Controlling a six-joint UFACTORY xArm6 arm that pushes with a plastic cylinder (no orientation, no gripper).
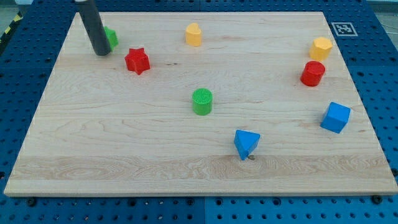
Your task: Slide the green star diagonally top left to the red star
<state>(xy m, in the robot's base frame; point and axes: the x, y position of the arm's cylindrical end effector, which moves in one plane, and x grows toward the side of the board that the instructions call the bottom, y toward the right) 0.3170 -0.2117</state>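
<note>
Up in the board's top-left corner, the green star (111,37) is mostly hidden behind my rod, with only its right side showing, so its shape can barely be made out. My tip (101,53) sits at the star's lower left edge, touching it or just beside it; I cannot tell which. No pincer is fitted, only the bare dark rod, so nothing is held.

Near the green star, toward the view's lower right, lies the red star (137,61), apart from both the star and the tip. Farther toward the view's right along the top edge stands a yellow block (194,34) with a rounded top. Around the middle of the wooden board (124,143) stands a green cylinder (202,101). Below it and to the right, a blue wedge-shaped block (246,143) lies on the board. On the view's right side, a yellow block (321,48) stands just above a red cylinder (313,73), and a blue cube (336,117) lies below them near the board's right edge.
</note>
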